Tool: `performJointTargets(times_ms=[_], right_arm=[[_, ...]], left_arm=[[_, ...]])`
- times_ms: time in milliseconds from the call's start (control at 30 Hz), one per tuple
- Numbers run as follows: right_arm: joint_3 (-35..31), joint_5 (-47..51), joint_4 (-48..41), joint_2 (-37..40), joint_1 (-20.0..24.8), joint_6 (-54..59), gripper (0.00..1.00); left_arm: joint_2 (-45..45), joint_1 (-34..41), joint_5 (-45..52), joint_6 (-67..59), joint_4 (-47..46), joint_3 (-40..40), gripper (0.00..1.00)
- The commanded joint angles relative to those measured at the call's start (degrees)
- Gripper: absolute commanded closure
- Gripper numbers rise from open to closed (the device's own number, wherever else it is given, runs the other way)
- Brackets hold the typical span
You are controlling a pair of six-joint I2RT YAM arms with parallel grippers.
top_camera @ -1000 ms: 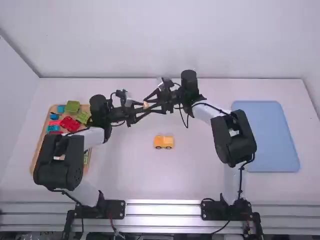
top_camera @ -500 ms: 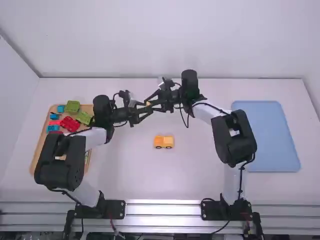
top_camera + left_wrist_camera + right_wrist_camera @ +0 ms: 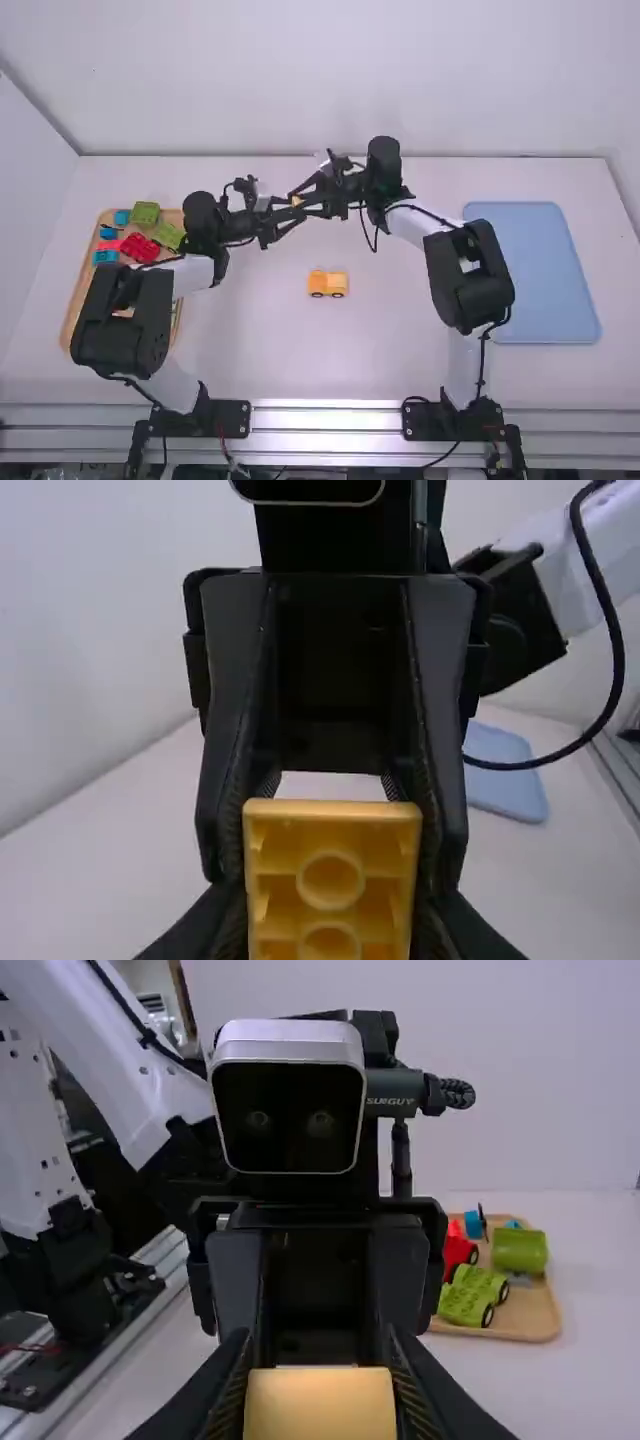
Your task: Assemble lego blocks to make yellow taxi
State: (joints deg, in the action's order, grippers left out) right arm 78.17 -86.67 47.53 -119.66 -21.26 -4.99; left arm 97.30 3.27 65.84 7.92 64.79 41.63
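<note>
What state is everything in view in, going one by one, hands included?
Left black two-finger hand, shut on the yellow plastic block
Right black two-finger hand, shut on the same block
Yellow plastic block, gripped by both hands, hollow side facing the left wrist camera
Yellow toy car, upright on its wheels
Light wooden tray, loaded with coloured pieces
Pale blue tray, lying flat
</note>
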Motion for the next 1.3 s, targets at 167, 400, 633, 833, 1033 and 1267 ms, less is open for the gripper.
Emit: performJointTargets(times_ms=[167,400,633,833,1033,1267], right_arm=[[0.24,0.28,3.69,-0.66,-0.17,-5.68,0.83],[0.28,4.17,3.5,-0.66,0.46,-5.75,0.86],[0.28,21.79,-0.59,-0.57,4.94,-7.08,0.86],[0.28,43.12,-16.96,0.63,8.9,-4.2,0.89],[3.19,59.74,-44.98,4.31,7.63,5.31,0.88],[11.67,74.97,-76.72,4.55,1.14,12.55,0.95]], left_arm=[[-0.85,0.11,-1.01,3.39,4.79,0.85,0.67],[-0.85,0.11,-0.98,3.02,3.76,0.85,0.01],[-0.85,-0.04,-7.8,3.06,-5.57,0.85,0.01],[-0.85,0.37,-18.71,1.86,-21.75,0.85,0.01],[-0.87,1.6,-38.4,0.57,-31.23,1.03,0.01],[-2.6,1.9,-42.12,-4.74,-42.12,7.98,0.01]])
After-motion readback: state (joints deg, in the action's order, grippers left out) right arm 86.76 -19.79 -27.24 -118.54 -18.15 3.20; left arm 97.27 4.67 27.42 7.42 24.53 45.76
